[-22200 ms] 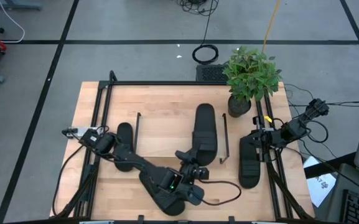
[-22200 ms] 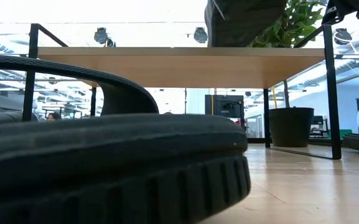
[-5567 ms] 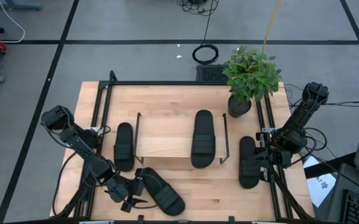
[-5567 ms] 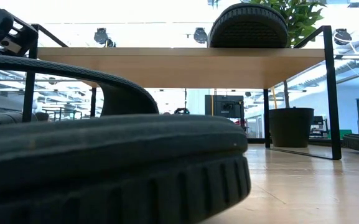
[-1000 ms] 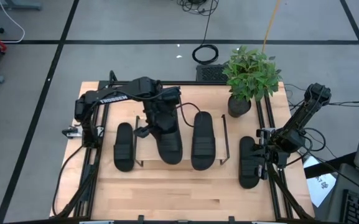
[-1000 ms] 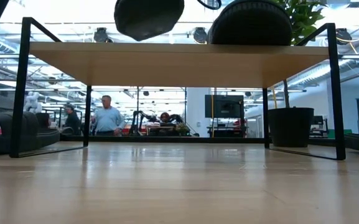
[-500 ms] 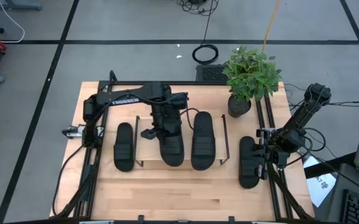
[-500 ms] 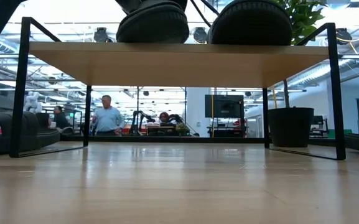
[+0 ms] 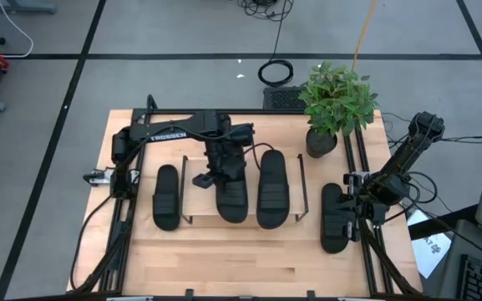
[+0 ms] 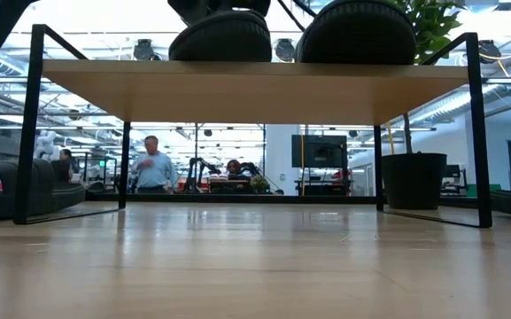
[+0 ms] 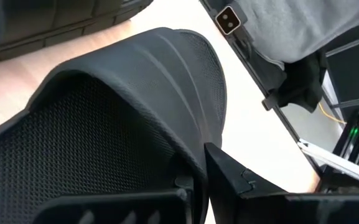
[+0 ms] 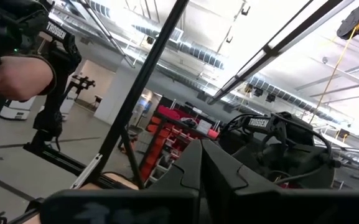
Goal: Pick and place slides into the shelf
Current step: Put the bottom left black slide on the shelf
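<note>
1. The slides look light and rubbery, so they should flex rather than break. The wide ribbed strap seems the best place to grip, since the matte sole offers only a thick rounded edge.
2. The left tool [image 9: 221,173] sits over the strap of the left shelf slide [image 9: 231,197]. In the left wrist view its fingers [image 11: 229,177] are pinched on the strap edge, so it appears clamped on that slide.
3. That slide lies on the shelf [image 9: 197,171] top board, toward its front edge, just beside the right shelf slide [image 9: 271,188].
4. The counter-left slide [image 9: 166,196] lies on the counter [image 9: 224,259] just outside the shelf's left legs. The counter-right slide [image 9: 335,217] lies near the counter's right edge.
5. All four are matte black, with long oval soles and ridged straps.
6. The right tool [image 9: 356,201] waits over the counter-right slide; its fingers look closed together on nothing.
</note>
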Available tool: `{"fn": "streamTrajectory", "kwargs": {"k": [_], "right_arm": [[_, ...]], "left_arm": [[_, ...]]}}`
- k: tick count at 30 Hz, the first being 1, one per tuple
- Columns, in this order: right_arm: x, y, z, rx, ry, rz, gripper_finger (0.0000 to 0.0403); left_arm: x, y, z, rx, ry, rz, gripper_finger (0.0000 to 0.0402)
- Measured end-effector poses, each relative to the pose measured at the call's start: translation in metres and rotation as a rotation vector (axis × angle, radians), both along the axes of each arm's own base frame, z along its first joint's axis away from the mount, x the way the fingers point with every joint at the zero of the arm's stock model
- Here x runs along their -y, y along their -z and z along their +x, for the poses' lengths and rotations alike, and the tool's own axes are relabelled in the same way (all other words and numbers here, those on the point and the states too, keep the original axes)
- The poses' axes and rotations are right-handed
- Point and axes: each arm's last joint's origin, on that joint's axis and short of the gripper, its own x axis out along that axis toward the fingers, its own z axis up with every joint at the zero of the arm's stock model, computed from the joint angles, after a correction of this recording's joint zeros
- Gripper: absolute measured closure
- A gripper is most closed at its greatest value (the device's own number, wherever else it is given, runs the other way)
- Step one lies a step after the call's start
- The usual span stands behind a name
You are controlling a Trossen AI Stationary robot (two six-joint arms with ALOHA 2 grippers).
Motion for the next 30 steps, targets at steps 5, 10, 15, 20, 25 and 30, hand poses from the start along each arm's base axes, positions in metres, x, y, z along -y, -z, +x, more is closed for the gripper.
{"fn": "streamTrajectory", "kwargs": {"k": [5, 10, 15, 20, 25, 30], "right_arm": [[0.0, 0.0, 0.0, -0.001, -0.001, 0.002, 0.0403], [0.0, 0.0, 0.0, 0.0, -0.002, 0.003, 0.0403], [0.0, 0.0, 0.0, -0.002, -0.005, 0.009, 0.0403], [0.0, 0.0, 0.0, -0.002, -0.005, 0.009, 0.0403], [0.0, 0.0, 0.0, -0.002, -0.004, 0.009, 0.0403], [0.0, 0.0, 0.0, -0.003, -0.012, 0.018, 0.0403]], "left_arm": [[-0.001, 0.003, 0.001, -0.022, -0.029, 0.003, 0.0373], [-0.002, 0.009, 0.004, -0.026, -0.055, 0.041, 0.0317], [-0.002, 0.01, 0.004, -0.032, -0.063, 0.054, 0.0239], [-0.002, 0.01, 0.004, -0.052, -0.087, 0.056, 0.0183], [0.007, 0.004, 0.002, -0.047, -0.1, 0.143, 0.0156], [0.02, -0.01, -0.001, 0.005, -0.108, 0.27, 0.014]]}}
